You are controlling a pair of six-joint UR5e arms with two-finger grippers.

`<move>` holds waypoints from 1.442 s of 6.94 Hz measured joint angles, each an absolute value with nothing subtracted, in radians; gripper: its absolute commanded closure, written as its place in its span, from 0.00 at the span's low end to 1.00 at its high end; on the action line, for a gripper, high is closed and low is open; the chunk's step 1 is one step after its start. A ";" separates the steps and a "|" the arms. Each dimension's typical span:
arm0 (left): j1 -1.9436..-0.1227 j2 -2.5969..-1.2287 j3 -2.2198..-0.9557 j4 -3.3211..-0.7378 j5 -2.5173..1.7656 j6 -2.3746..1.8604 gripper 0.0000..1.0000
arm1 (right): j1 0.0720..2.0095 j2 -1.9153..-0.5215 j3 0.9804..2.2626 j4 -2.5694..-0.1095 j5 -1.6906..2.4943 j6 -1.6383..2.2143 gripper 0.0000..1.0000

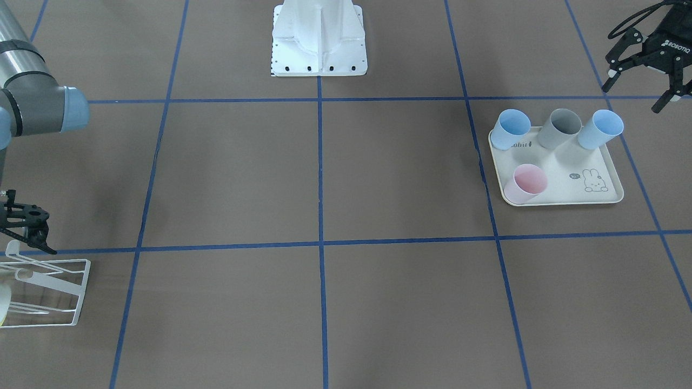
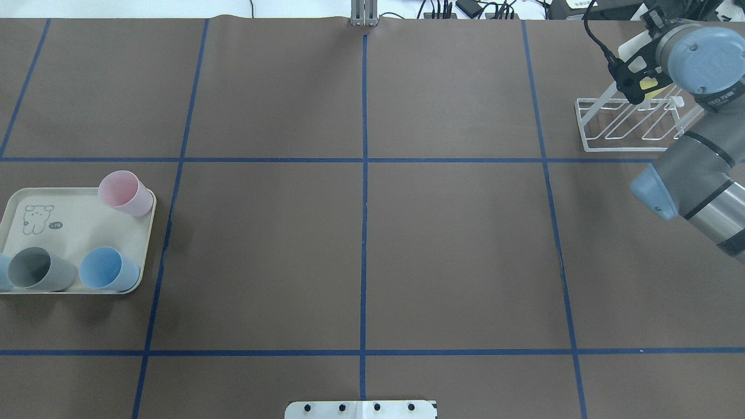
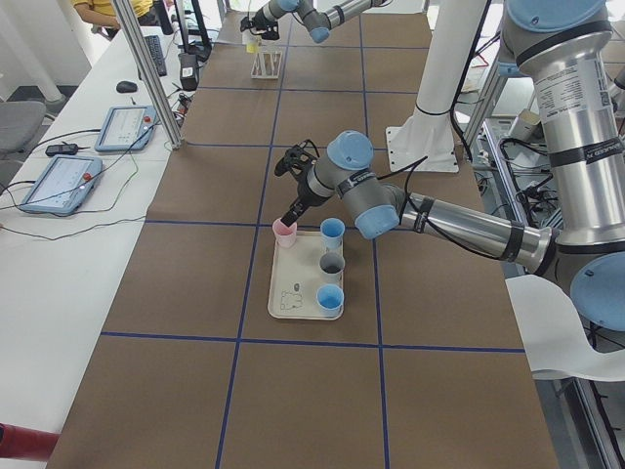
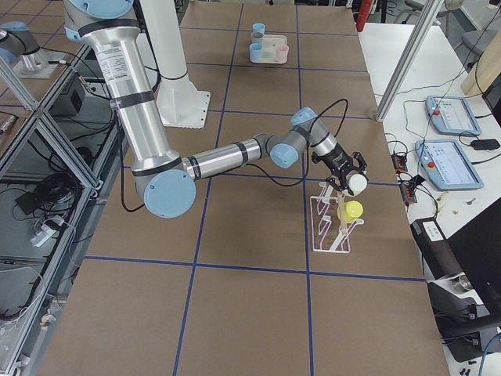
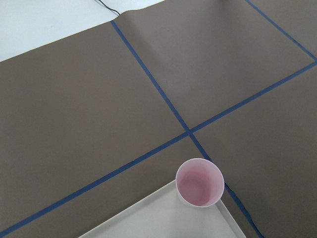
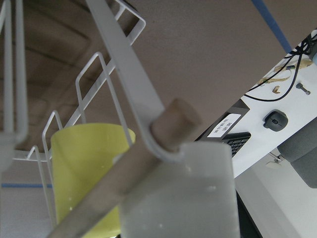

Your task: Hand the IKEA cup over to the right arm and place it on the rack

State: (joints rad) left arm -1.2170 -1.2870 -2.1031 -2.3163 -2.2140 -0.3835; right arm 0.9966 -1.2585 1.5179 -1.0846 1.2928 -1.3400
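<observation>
The left gripper [image 1: 632, 97] hangs, jaws wide, above a smooth tapered pink cup [image 1: 524, 183] on a cream tray [image 1: 562, 189], while the right gripper [image 4: 350, 178] holds in its jaws a frosted white cup [image 6: 178, 198] beside the wooden dowel [image 6: 176, 124] of the wire rack [image 2: 584, 128], a yellow cup [image 6: 79, 168] below.

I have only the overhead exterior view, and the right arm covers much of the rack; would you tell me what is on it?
Observer: A yellow cup sits among the prongs of the rack.
Operator: Thank you. Is the right gripper carrying anything?
Observer: The exterior right view shows a white cup at the tip of the right gripper, beside the wooden dowel. The jaws are shut on it.
Operator: And where is the left gripper? It is out of my view.
Observer: The left gripper is open and hovers above the pink cup at a corner of the tray.
</observation>
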 measured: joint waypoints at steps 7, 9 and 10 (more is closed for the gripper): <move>-1.216 -1.287 -2.102 -2.316 -2.214 -0.384 0.00 | 0.979 -1.250 1.549 -1.083 1.266 -1.326 0.02; -1.216 -1.288 -2.083 -2.327 -2.212 -0.382 0.00 | 0.979 -1.238 1.601 -1.087 1.336 -1.152 0.01; -1.215 -1.288 -2.056 -2.362 -2.207 -0.389 0.00 | 0.976 -1.242 1.639 -1.090 1.405 -0.999 0.01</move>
State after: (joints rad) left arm -1.2155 -1.2883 -2.0562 -2.3624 -2.2072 -0.3886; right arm 0.9761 -1.2422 1.6394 -1.0903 1.4054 -0.9987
